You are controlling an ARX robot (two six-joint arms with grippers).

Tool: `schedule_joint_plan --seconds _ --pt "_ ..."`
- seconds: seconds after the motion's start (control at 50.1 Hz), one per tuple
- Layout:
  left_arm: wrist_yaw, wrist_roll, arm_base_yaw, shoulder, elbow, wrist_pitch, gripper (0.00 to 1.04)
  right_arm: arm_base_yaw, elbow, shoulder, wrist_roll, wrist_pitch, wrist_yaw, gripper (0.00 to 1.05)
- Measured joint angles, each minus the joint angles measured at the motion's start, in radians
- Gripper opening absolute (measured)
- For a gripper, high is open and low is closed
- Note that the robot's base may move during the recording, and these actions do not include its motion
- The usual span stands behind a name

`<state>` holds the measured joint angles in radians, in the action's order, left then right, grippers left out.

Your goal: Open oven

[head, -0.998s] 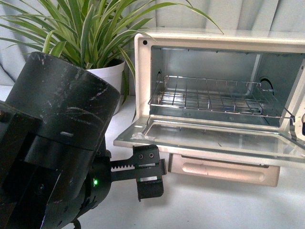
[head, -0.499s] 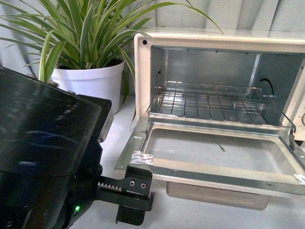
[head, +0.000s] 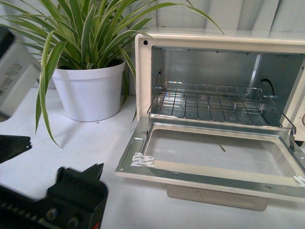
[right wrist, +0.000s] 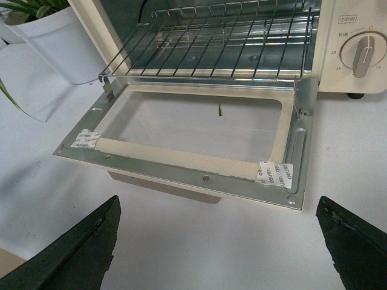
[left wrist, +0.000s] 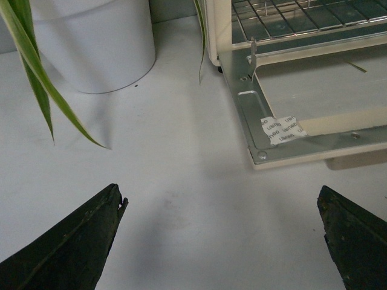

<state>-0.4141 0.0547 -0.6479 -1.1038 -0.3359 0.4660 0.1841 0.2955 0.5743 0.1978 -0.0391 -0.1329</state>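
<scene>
**Oven stands open, both tools wide and empty**

The oven [head: 215,39] sits on the white bench [head: 86,138], a cream-white box with its cavity facing the robot. Its door [head: 214,177] is folded all the way down and lies about level in front of the oven, glass pane inside a bright metal frame. The long cream handle [head: 217,199] shows just beneath the door's front edge, close to the bench. Inside the oven the wire rack [head: 209,102] rests level across the shiny interior. A small printed sticker [head: 142,160] is stuck to the door frame at the oven's left front corner, and a second sticker [right wrist: 273,172] sits at the opposite front corner. A dial [right wrist: 363,54] is on the control panel at the oven's right side.

A white pot [head: 90,93] with a striped leafy plant [head: 86,33] stands on the bench just beside the oven's left wall.

The left tool [left wrist: 221,199] is spread wide and holds nothing. It is above bare bench, in front of the oven and off its left door corner, apart from the door. The right tool [right wrist: 219,208] is also spread wide and empty, in front of the oven's lowered door and clear of its front edge.
</scene>
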Motion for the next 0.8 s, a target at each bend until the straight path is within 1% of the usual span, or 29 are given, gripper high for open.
schedule_joint_plan --seconds 0.12,0.299,0.459,0.559,0.679,0.798 --pt "-0.023 0.002 -0.026 0.126 0.056 -0.036 0.98 -0.01 -0.043 -0.096 -0.004 -0.018 -0.004 0.95" --pt "-0.115 0.001 -0.076 0.363 0.155 -0.093 0.98 -0.043 -0.111 -0.272 -0.003 -0.079 -0.018 0.95" --pt "-0.19 -0.013 -0.106 0.578 0.21 -0.234 0.98 -0.081 -0.156 -0.394 0.01 -0.153 -0.034 0.95" --pt "-0.209 -0.033 -0.092 0.704 0.236 -0.326 0.98 -0.101 -0.186 -0.451 0.023 -0.126 -0.023 0.95" --pt "-0.19 -0.06 -0.047 0.769 0.248 -0.348 0.98 -0.105 -0.2 -0.47 0.041 -0.095 -0.015 0.95" --pt "-0.187 -0.068 -0.043 0.775 0.248 -0.348 0.98 -0.105 -0.201 -0.472 0.046 -0.093 -0.015 0.95"
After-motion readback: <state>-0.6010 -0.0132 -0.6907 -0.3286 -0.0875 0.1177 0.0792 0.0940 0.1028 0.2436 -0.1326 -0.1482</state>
